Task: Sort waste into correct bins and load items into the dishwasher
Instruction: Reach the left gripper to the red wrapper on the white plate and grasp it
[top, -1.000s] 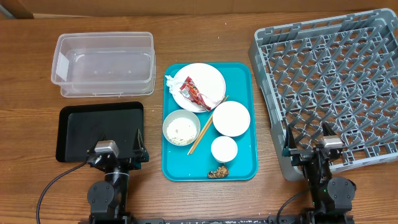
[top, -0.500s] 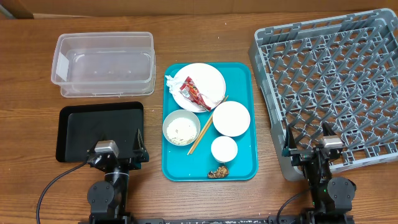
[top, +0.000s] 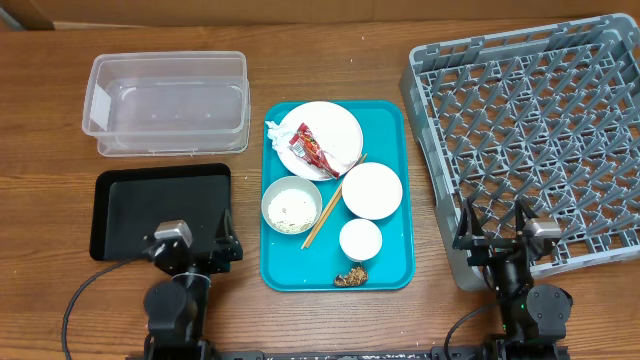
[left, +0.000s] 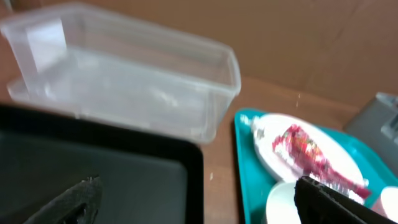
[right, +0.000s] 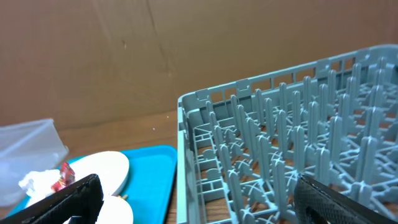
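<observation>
You have one grey dish rack (top: 530, 130) at the right, the largest thing here; its near right corner is cut off by the frame. One teal tray (top: 395, 255) sits in the middle. To its left are one clear plastic tub (top: 170, 57) on the far side and one black tray (top: 140, 210) on the near side.

On the teal tray:
- One white plate (top: 340, 120) lies at the far end.
- Two white bowls sit nearer: the left bowl (top: 266, 203) holds rice grains (top: 291, 210), and the right bowl (top: 372, 190) looks bare.
- One small cup (top: 360, 239) stands near the right bowl.
- The chopsticks (top: 335, 200) slant between the bowls, too thin to count.
- One red sauce packet (top: 312, 148) lies on the plate.
- One crumpled napkin (top: 273, 130) touches the plate's left rim.
- One brown lump (top: 351, 276) sits at the near edge.

Your left gripper (left: 199, 205) hangs over the black tray with its fingers spread wide and nothing between them. Your right gripper (right: 199, 202), at the rack's near left corner, is the same. The left wrist view is blurred.
</observation>
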